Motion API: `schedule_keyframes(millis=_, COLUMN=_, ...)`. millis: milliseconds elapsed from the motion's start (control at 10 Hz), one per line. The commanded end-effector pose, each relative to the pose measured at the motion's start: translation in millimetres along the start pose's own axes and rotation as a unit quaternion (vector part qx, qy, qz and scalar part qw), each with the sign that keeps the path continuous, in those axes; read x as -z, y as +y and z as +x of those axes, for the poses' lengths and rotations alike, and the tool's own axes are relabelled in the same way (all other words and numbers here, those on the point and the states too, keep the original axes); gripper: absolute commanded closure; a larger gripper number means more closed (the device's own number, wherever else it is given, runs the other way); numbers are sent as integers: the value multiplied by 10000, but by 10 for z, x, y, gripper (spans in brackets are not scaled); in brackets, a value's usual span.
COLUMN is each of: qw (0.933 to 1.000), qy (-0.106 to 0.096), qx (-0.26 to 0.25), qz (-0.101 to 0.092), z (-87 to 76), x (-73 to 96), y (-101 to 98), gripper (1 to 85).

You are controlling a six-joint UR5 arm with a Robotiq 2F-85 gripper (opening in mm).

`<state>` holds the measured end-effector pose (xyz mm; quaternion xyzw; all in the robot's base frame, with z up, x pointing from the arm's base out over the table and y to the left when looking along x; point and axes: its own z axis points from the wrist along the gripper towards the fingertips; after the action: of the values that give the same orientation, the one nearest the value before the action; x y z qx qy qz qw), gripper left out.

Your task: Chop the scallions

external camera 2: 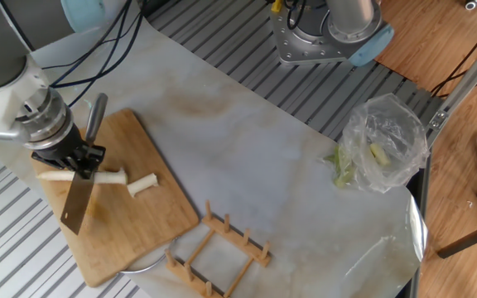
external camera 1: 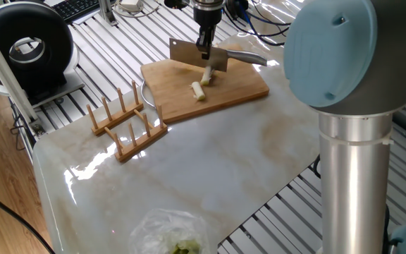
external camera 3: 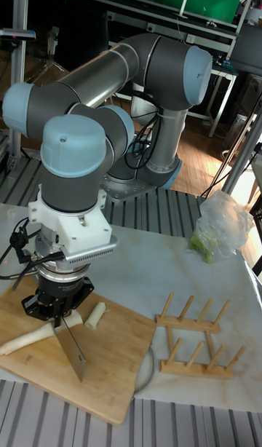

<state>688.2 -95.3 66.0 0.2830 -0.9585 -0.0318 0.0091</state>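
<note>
One end effector (external camera 2: pixel 79 161) | clamped on cleaver (external camera 2: pixel 76 201) blade's spine | blade above scallions (external camera 2: pixel 106 175), contact unclear | short cut pc alongside

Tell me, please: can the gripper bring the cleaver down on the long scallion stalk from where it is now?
Probably yes. The gripper holds the cleaver directly over the long scallion stalk on the cutting board. Nothing stands between them; the cut piece lies apart.

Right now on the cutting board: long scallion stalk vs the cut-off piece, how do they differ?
Length: the long stalk is several times longer than the cut piece, which is a short stub.
Position: the long stalk lies under the cleaver held by the gripper; the cut piece lies apart, clear of the blade.
Shared: both are pale cream-white and rest flat on the cutting board.
</note>
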Motion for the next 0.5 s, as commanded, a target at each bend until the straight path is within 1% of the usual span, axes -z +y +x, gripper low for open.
schedule_keyframes(millis=0, qw=9999, qy=-124, qx=-60, qz=-68, z=-70, x=-49, y=25, gripper=843)
schedule_keyframes(millis=200, qw=9998, qy=-163, qx=-76, qz=-44, z=-94, x=-137, y=13, gripper=843)
schedule_keyframes(millis=400, qw=9998, qy=-184, qx=-83, qz=-48, z=-105, x=-149, y=18, gripper=843)
